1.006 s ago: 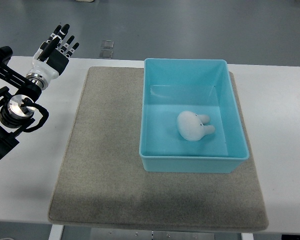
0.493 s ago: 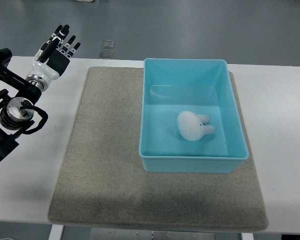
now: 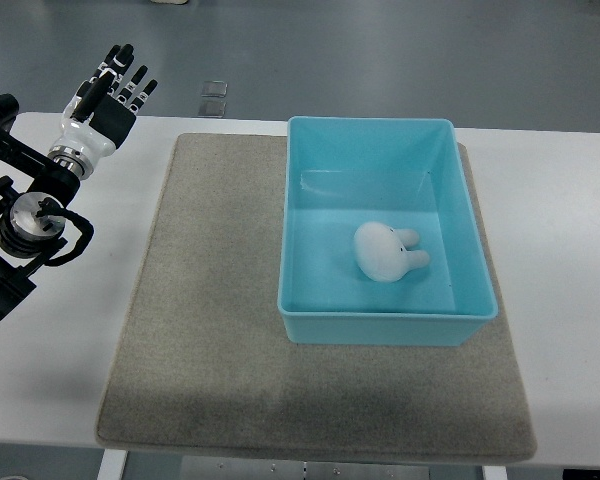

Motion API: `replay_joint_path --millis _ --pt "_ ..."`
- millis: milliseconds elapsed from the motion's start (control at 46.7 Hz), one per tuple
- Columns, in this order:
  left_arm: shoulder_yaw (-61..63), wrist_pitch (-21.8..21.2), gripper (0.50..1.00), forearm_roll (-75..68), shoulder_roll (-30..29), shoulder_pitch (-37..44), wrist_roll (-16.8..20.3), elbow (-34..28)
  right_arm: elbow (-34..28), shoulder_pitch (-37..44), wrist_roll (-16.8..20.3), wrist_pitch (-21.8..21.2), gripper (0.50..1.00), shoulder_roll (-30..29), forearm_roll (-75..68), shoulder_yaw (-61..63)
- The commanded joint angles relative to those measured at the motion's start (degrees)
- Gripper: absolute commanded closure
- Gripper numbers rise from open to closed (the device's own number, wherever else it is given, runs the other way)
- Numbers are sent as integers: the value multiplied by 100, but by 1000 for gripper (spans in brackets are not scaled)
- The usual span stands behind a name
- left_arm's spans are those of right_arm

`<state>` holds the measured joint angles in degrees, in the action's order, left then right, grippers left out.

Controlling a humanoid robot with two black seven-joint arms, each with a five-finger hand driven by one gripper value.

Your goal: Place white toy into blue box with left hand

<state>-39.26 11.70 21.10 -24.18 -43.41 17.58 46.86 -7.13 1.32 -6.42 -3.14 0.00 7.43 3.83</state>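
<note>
The white toy, a small plush with two ears, lies on the floor of the blue box, a little right of its middle. The box stands on a grey mat. My left hand is at the far left, over the table's back edge, well away from the box. Its fingers are spread and hold nothing. The right arm does not show.
The grey mat lies on a white table. A small clear object sits on the floor beyond the table's back edge. My left arm's black joints lie over the table's left end.
My left hand has drifted slightly up and left, away from the box. The toy and box have not moved.
</note>
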Motion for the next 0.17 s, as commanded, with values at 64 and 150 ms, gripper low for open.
replay_joint_path --millis 64,150 --pt "-3 -1 500 0 1 -1 0 -2 -52 0 1 -46 564 0 5 3" --pt "-12 -1 500 0 1 -1 0 -2 -43 0 1 -20 564 0 13 -5"
